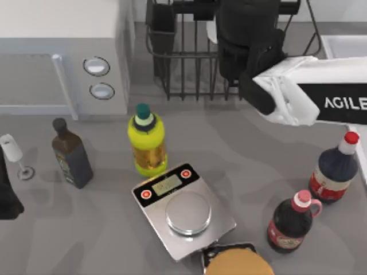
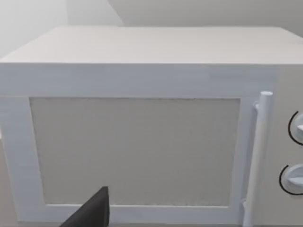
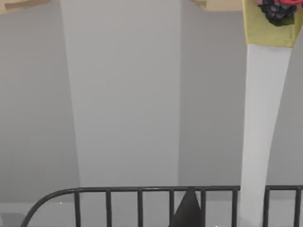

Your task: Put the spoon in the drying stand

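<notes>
Near edge of the table in the top view: kitchen scale [image 1: 183, 209] at centre, two dark red-labelled bottles [image 1: 292, 220] to its right, yellow bottle [image 1: 148, 140] and dark bottle [image 1: 71, 153] behind it; left gripper [image 1: 7, 197] parked at the left edge, fingers state cannot tell. Farther back, microwave [image 1: 60, 57] at left, drying stand [image 1: 189, 63] at the far centre; right gripper [image 1: 246, 43] sits directly over the stand's right part, its wrist view showing the wire rim [image 3: 137, 190] just beside a dark fingertip [image 3: 188, 210]; whether it is wide, narrow or holding anything cannot be told; spoon not made out.

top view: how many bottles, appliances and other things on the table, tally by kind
bottles: 4 (yellow bottle, dark bottle, two red-capped dark bottles)
microwave: 1
kitchen scale: 1
drying stand: 1
wine glass: 1
round tan item at the near edge: 1
total: 9
</notes>
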